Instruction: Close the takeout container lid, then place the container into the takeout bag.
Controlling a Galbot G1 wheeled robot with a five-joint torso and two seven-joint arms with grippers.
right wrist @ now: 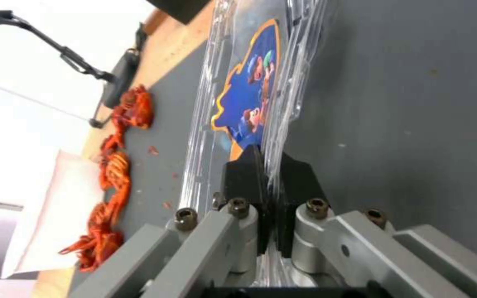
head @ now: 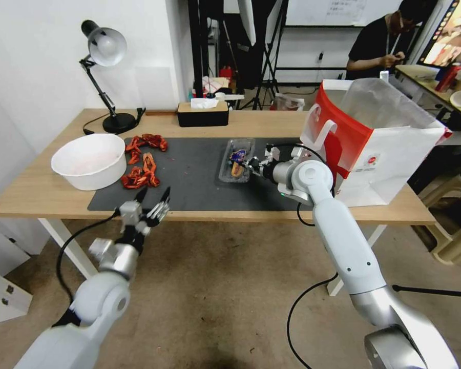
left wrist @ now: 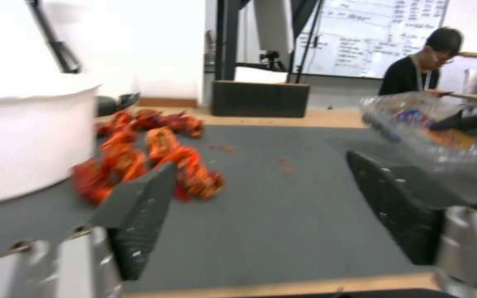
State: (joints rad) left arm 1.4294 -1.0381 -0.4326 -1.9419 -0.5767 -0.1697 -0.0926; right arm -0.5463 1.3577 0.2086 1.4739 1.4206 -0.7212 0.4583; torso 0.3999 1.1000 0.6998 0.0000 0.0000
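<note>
Both fingers of your right gripper (right wrist: 270, 182) pinch the takeout container (head: 236, 160) rim on the dark mat (head: 200, 174) beside the takeout bag (head: 374, 138), so lift level; left gripper (head: 153, 202) idles open

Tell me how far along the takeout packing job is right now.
Lid looks shut: the takeout container reads as one closed clamshell on the mat. In hand: the right hand pinches its edge. Left to do: carry it into the takeout bag. The left hand waits open by the table's near edge.
</note>
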